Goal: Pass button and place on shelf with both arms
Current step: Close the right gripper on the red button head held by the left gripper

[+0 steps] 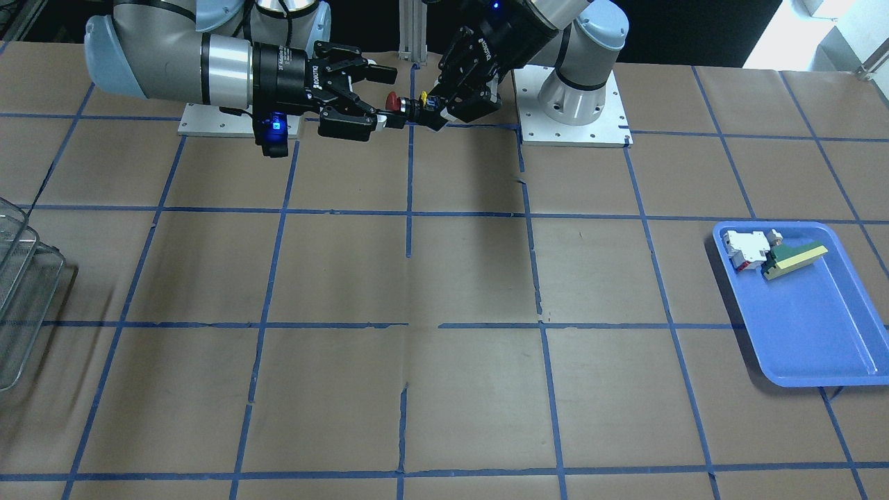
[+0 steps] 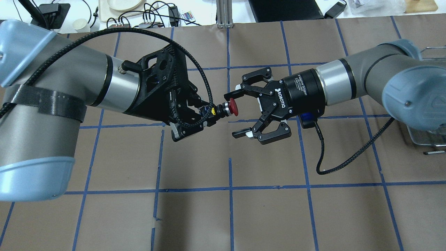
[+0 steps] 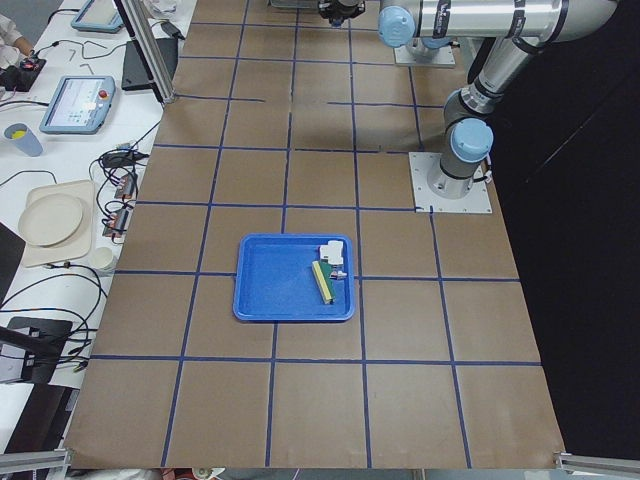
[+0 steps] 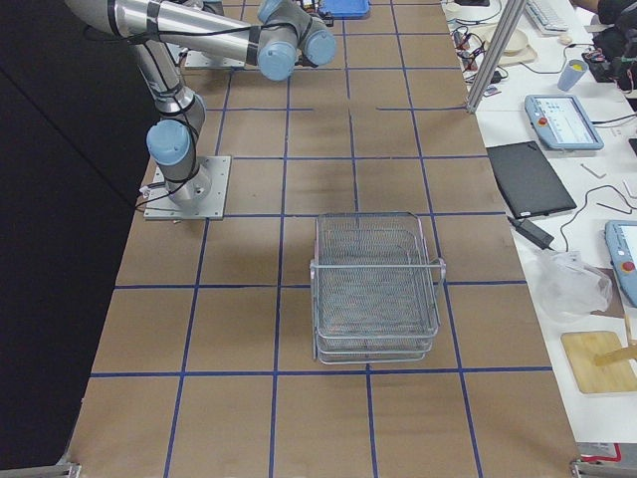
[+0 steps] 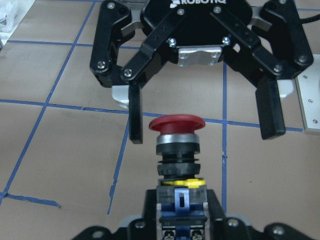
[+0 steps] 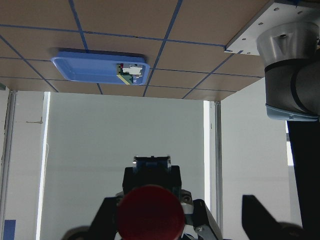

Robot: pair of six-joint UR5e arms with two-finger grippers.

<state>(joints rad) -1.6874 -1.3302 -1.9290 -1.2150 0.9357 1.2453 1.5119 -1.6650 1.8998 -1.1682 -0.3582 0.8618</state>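
Button (image 2: 231, 107): red mushroom cap, black body, yellow collar. Held in mid-air above the table (image 2: 195, 216), near the centre of the overhead view, axis level, cap pointing to 3 o'clock.

Left gripper (image 2: 205, 113): enters from 9 o'clock; fingers clamped on the button's blue-and-black base, leaving cap and body free.

Right gripper (image 2: 231, 114): enters from 3 o'clock; fingers spread wide, one on each side of the cap, neither touching it. In the left wrist view the cap sits off-centre, just beside one finger and well apart from the other.

Shelf (image 4: 376, 289): tiered wire-mesh rack, at the 3 o'clock edge of the overhead view, well apart from the hand-over point.

Blue tray (image 1: 812, 326): at 4 o'clock in the front-facing view; holds a white-and-red part (image 1: 744, 248) touching a green-and-yellow wedge (image 1: 792, 260). Not part of this step.

Step in hand, as judged: the pass from left to right, receiver not yet gripping.

Handling notes:
- Shift the right gripper sideways until the cap sits midway between its fingers, so closing does not push the button askew.
- Advance enough to grip the dark body behind the cap; the domed cap seems likely to slip.
- Close fully before the left fingers release.
- Withdraw the left gripper straight toward 9 o'clock.
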